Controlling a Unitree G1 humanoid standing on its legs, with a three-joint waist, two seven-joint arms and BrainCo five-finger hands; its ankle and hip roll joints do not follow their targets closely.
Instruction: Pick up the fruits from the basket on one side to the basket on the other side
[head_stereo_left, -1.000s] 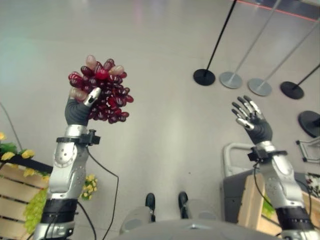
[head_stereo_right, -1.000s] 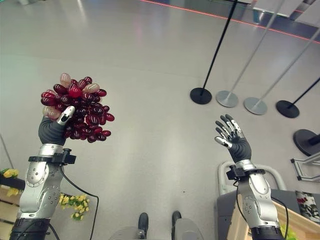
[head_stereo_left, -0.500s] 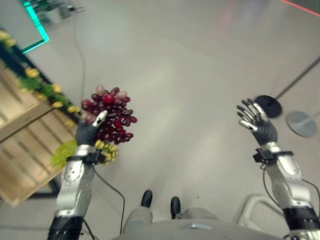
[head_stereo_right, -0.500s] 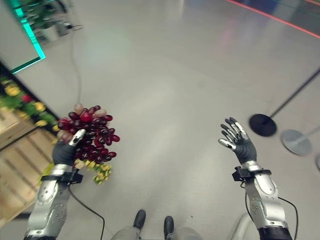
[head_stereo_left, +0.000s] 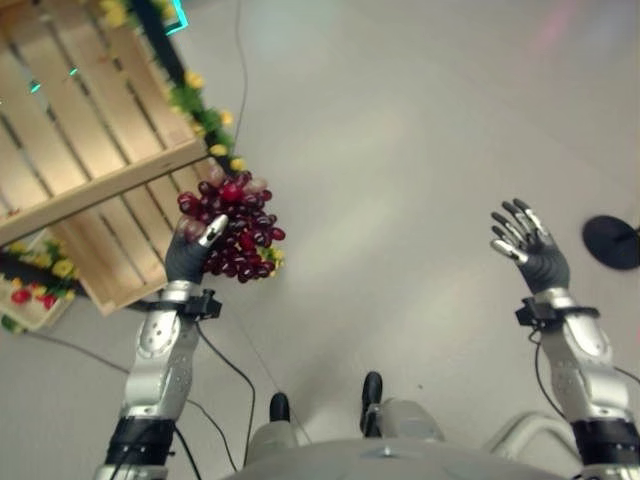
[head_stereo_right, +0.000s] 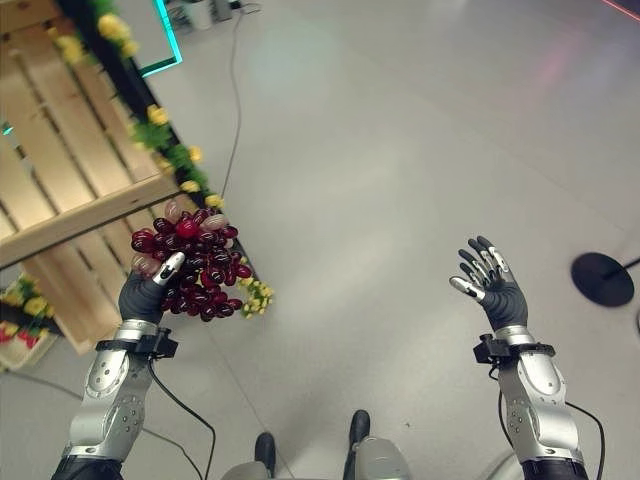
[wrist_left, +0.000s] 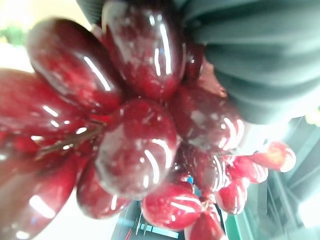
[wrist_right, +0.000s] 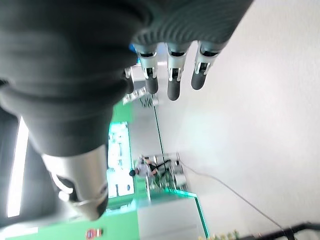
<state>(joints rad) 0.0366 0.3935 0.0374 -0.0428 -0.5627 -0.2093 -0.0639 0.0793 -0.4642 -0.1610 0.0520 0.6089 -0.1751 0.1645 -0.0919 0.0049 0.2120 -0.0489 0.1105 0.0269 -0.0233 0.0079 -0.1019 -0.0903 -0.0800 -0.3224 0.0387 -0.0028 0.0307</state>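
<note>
We see a glossy pale grey floor (head_stereo_right: 400, 150). Wooden slatted crate (head_stereo_left: 90, 150) with yellow flowers (head_stereo_right: 150, 125) at 10 o'clock. Black stanchion base (head_stereo_left: 612, 240) at 3 o'clock.

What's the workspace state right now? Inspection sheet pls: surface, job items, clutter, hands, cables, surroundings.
Surface: plain grey floor.
Job's things: bunch of red grapes held up in the left hand, above the edge of a wooden crate. No basket seen.
Clutter: yellow flowers with greenery along the crate's edge.
Hands: left hand curled round the grapes; right hand raised, fingers straight, holding nothing.
Cables: a thin cable runs across the floor at the far side.
Surroundings: black round stand base on the floor to the right; green-lit frame at the far left.
</note>
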